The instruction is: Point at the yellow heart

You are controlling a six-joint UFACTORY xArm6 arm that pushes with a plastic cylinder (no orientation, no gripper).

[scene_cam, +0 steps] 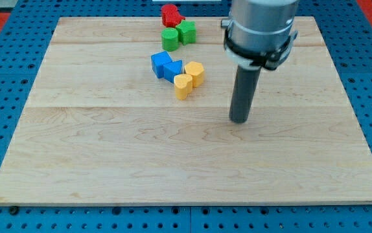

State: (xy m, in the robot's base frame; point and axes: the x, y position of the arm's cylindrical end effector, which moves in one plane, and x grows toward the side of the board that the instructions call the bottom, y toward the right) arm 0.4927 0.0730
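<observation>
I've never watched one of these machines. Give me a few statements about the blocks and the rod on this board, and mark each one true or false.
1. My tip touches the yellow heart. False: it rests on bare board, apart from it, toward the view's right.
2. The two yellow blocks sit side by side, the second yellow block just above and to the right of the heart. True.
3. The blue blocks lie at the view's right of the yellow ones. False: they lie at their left.
4. The green blocks are nearer the view's top than the blue ones. True.
5. The red blocks sit at the board's bottom edge. False: they sit at the top edge.
</observation>
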